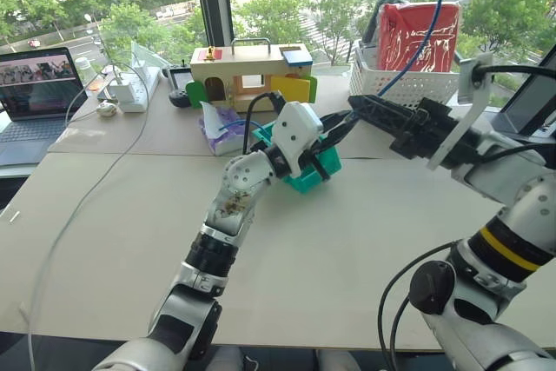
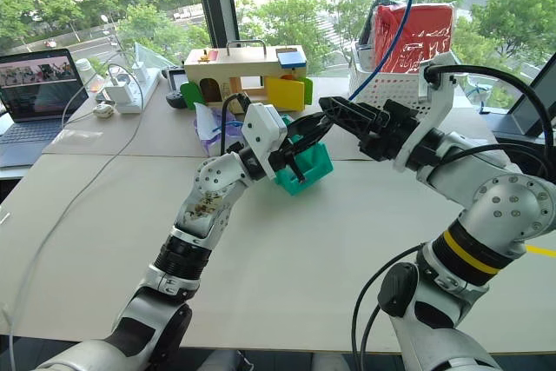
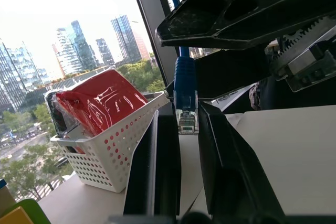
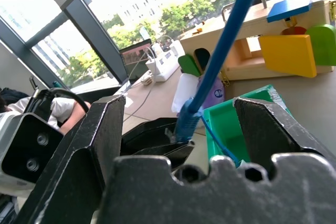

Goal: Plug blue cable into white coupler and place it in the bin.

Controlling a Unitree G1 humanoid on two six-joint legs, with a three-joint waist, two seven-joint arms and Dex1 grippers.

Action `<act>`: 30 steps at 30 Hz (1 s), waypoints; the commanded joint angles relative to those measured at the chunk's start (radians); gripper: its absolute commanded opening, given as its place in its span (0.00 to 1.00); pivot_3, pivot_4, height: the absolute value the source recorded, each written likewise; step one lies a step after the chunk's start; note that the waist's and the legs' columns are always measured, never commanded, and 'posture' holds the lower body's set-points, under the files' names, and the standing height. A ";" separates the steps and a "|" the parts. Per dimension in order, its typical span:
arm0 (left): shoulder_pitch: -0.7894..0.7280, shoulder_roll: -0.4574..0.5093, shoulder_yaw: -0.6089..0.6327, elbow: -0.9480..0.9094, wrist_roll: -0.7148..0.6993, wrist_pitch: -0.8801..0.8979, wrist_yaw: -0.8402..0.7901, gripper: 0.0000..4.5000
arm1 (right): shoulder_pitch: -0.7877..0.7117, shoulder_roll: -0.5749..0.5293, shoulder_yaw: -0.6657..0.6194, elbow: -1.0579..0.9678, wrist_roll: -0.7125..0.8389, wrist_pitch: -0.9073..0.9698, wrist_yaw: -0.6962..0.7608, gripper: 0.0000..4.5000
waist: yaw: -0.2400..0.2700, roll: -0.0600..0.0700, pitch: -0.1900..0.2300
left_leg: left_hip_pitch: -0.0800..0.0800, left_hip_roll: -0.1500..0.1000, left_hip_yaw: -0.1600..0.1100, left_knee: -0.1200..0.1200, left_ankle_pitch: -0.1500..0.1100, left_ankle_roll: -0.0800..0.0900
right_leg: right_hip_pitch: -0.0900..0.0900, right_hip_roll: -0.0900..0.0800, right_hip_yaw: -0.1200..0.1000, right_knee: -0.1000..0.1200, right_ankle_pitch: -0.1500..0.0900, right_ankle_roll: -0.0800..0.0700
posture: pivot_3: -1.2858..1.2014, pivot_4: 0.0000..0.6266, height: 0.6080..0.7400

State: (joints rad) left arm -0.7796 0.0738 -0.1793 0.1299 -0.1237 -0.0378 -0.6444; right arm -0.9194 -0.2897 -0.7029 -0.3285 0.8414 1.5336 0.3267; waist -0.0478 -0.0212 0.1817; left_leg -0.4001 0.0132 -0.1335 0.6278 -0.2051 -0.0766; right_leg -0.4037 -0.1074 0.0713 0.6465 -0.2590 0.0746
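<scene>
We are seeing the left claw (image 1: 334,121) and right claw (image 1: 358,107) meeting at frame centre, above the bin (image 1: 306,176) on the table (image 1: 347,241). The left wrist view is showing what the head views are hiding: the cable (image 3: 185,77) plug hanging between the left claw's clenched fingers (image 3: 157,166). In the right wrist view, the right fingers (image 4: 100,129) are standing apart around the cable, not touching it.

I saw the blue cable (image 3: 185,80) with its clear plug between my black left fingers (image 3: 157,174), the teal-green bin (image 4: 231,124) beyond, and a red pack (image 3: 100,103) in the white dotted basket (image 3: 107,153).
</scene>
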 commanded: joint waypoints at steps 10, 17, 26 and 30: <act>-0.014 -0.004 0.006 -0.040 -0.004 -0.004 0.023 0.02 | -0.008 -0.008 -0.009 -0.010 0.128 0.017 -0.040 0.01 | 0.000 0.000 0.000 | 0.000 0.000 0.000 0.000 0.000 0.000 | 0.000 0.000 0.000 0.000 0.000 0.000 | 0.52 0.24 1.00; -0.010 -0.003 0.004 -0.045 -0.002 0.016 0.024 0.02 | -0.009 -0.025 0.007 0.001 0.152 0.012 -0.063 0.01 | 0.000 0.000 0.000 | 0.000 0.000 0.000 0.000 0.000 0.000 | 0.000 0.000 0.000 0.000 0.000 0.000 | 0.52 0.24 1.00; -0.007 0.003 0.001 -0.055 0.001 0.021 0.023 0.02 | 0.006 -0.044 0.021 0.020 0.195 -0.001 -0.099 0.46 | -0.001 0.000 0.000 | 0.000 0.000 0.000 0.000 0.000 0.000 | 0.000 0.000 0.000 0.000 0.000 0.000 | 0.52 0.24 1.00; -0.006 -0.001 -0.003 -0.061 0.003 0.026 0.030 0.02 | 0.012 -0.047 0.027 0.024 0.208 -0.007 -0.110 0.46 | 0.000 0.000 0.000 | -0.001 0.000 0.000 0.000 0.000 0.000 | 0.000 0.000 0.000 0.000 0.000 0.000 | 0.52 0.24 1.00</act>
State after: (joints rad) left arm -0.7795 0.0768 -0.1786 0.1206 -0.1207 -0.0134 -0.6271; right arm -0.9028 -0.3218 -0.6754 -0.2908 1.0163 1.5487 0.2208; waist -0.0476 -0.0210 0.1817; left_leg -0.4006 0.0132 -0.1336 0.6279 -0.2051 -0.0766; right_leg -0.4038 -0.1074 0.0713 0.6464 -0.2590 0.0746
